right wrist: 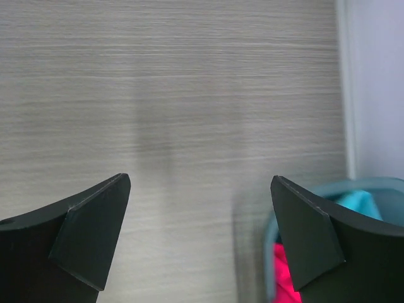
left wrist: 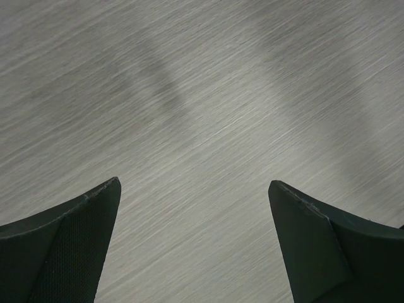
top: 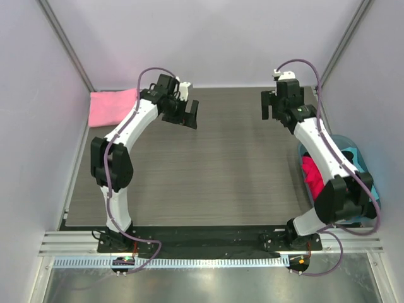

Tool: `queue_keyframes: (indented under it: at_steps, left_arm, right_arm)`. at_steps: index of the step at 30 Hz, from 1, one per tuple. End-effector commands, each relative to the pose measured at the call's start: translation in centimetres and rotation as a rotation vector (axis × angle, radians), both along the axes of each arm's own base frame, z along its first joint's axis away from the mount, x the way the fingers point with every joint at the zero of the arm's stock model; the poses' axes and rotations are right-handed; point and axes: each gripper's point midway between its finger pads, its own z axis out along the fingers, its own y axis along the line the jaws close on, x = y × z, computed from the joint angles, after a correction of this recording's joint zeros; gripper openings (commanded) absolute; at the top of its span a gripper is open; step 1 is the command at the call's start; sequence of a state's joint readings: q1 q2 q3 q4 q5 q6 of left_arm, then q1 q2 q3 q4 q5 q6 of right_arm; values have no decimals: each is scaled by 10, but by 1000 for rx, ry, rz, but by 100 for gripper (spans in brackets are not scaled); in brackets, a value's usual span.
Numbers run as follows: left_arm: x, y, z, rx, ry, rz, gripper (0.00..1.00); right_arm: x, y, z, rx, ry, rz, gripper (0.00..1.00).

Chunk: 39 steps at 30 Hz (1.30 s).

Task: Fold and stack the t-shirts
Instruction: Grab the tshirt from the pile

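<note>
The light pink t-shirt (top: 112,106) lies folded at the table's far left corner. The crimson-red t-shirt (top: 312,177) is bunched inside a teal basket (top: 349,144) at the right edge, partly hidden by my right arm. It also shows in the right wrist view (right wrist: 282,278) at the bottom right. My left gripper (top: 189,116) is open and empty above the bare far-left table, right of the pink shirt; its wrist view (left wrist: 194,184) shows only tabletop. My right gripper (top: 269,107) is open and empty above the far-right table (right wrist: 201,178), beyond the basket.
The grey wood-grain table (top: 221,170) is enclosed by pale walls on the left, back and right. The teal basket's rim (right wrist: 315,189) stands against the right wall. A metal rail (top: 208,243) with both arm bases runs along the near edge.
</note>
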<state>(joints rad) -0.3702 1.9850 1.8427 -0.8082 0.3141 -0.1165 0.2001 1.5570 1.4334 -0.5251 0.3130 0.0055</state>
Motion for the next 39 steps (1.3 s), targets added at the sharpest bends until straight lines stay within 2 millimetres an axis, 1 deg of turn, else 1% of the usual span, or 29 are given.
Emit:
queue_keyframes:
  at_steps: [1, 2, 3, 4, 5, 7, 8, 9, 10, 11, 13, 14, 15, 16, 17, 18, 19, 20, 21, 22, 23, 24, 26, 28, 29, 34, 36, 39]
  left_arm:
    - [-4, 14, 43, 59, -153, -53, 100]
    - [-8, 22, 40, 109, -153, -69, 100]
    - [-10, 27, 37, 143, -166, -117, 100]
    - [-17, 30, 38, 158, -158, -132, 100]
    - [-21, 30, 37, 166, -154, -151, 100]
    - [-29, 32, 37, 184, -142, -186, 100]
    - [-34, 30, 38, 181, -136, -209, 100]
    - [-39, 27, 39, 164, -127, -236, 100]
    - [-41, 28, 36, 172, -123, -247, 97]
    - [-41, 29, 32, 179, -115, -247, 95]
    - [-39, 34, 25, 208, -96, -233, 91]
    - [-39, 34, 21, 214, -86, -232, 90]
    - [-40, 35, 21, 221, -87, -237, 89]
    - [-41, 36, 21, 226, -91, -252, 89]
    - [-41, 37, 23, 233, -94, -267, 88]
    - [-40, 37, 18, 245, -74, -276, 86]
    - [-46, 43, 12, 279, -22, -282, 86]
    - [-38, 42, 27, 289, -53, -288, 85]
    - [-35, 44, 8, 315, 9, -297, 82]
    - [-41, 49, 7, 346, 58, -302, 81]
    - [-36, 49, 10, 347, 58, -302, 80]
    - [-36, 50, 5, 356, 79, -305, 79]
    - [-36, 51, -3, 368, 92, -316, 79]
    - [-32, 52, -5, 383, 83, -309, 78]
    - [-31, 52, -6, 391, 84, -310, 79]
    - [-29, 61, -10, 444, 80, -302, 79]
    - [-29, 61, -10, 458, 78, -303, 79]
    - [-31, 58, -13, 470, 81, -313, 79]
  right_arm:
    - [-30, -42, 44, -188, -66, -42, 100]
    - [-44, -53, 48, -240, -53, -42, 100]
    - [-54, -63, 51, -283, -41, -52, 100]
    - [-63, -77, 55, -323, -25, -46, 100]
    - [-77, -85, 64, -340, -34, -47, 99]
    - [-92, -98, 70, -391, -16, -50, 94]
    - [-105, -102, 68, -429, 33, -24, 92]
    - [-116, -107, 76, -447, 29, -24, 86]
    - [-124, -111, 77, -463, 41, -28, 84]
    - [-135, -119, 74, -507, 90, -20, 83]
    - [-149, -124, 70, -558, 144, -8, 82]
    - [-157, -129, 61, -586, 200, -3, 82]
    - [-161, -132, 57, -618, 232, 17, 81]
    - [-165, -134, 56, -634, 239, 20, 81]
    - [-167, -134, 47, -646, 264, 36, 80]
    - [-169, -137, 44, -670, 283, 49, 78]
    - [-171, -137, 41, -676, 289, 53, 77]
    - [-173, -137, 31, -682, 317, 66, 77]
    - [-175, -138, 26, -687, 333, 76, 74]
    - [-176, -139, 22, -691, 345, 82, 72]
    - [-176, -139, 14, -689, 360, 89, 71]
    - [-177, -141, 10, -682, 366, 88, 68]
    - [-175, -143, -2, -682, 393, 88, 66]
    - [-176, -146, -12, -676, 423, 90, 64]
    - [-177, -152, -18, -660, 447, 75, 63]
    - [-181, -165, -43, -617, 523, 68, 59]
    - [-179, -167, -51, -595, 541, 77, 57]
    - [-180, -171, -61, -573, 573, 86, 56]
